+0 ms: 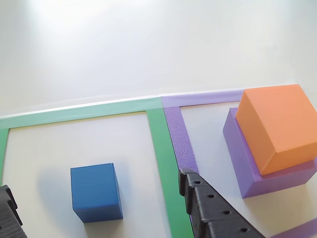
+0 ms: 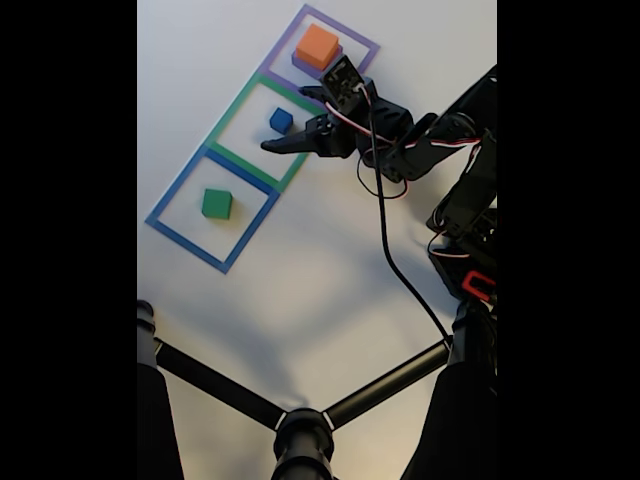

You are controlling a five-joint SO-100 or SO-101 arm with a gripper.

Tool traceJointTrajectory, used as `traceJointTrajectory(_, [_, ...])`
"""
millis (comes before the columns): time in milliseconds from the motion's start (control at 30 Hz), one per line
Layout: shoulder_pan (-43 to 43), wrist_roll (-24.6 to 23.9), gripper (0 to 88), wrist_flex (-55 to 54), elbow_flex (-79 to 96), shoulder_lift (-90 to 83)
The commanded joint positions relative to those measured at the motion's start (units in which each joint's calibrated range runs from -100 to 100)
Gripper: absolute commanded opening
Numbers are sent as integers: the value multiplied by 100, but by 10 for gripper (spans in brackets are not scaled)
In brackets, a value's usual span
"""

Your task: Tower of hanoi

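Three taped square outlines are laid in a diagonal row on the white table (image 2: 300, 300), and the four matte plastic blocks are spread over them. In the fixed view, the orange block (image 2: 317, 45) is stacked on the wide flat purple block (image 2: 299, 63) inside the purple tape outline (image 2: 362, 43). The small blue cube (image 2: 281, 121) is seen alone inside the green tape outline (image 2: 226, 111), and the green block (image 2: 216, 203) alone inside the blue tape outline (image 2: 185, 240).

In the other view, bare table is left all round the blue cube (image 1: 96, 192) within its outline, and it is kept well apart from the green tape strip (image 1: 166, 163) on its right. The purple block (image 1: 240, 156) is set just beside the purple tape strip (image 1: 181, 141), its near corner turned toward the camera; the orange block (image 1: 277, 126) is slightly turned on it and overhangs it on the right.

The black two-finger gripper (image 2: 292, 118) is held above the green outline, its fingers (image 1: 210, 206) spread wide with the blue cube between them, nothing being touched.

No readable writing or brand is seen.
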Motion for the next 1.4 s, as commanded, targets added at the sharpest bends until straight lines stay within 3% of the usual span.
traceJointTrajectory(0, [-75, 0, 370, -259, -137, 22])
traceJointTrajectory(833, [-258, 0, 312, -793, -337, 639])
traceJointTrajectory(1367, [-342, 0, 219, -914, -337, 807])
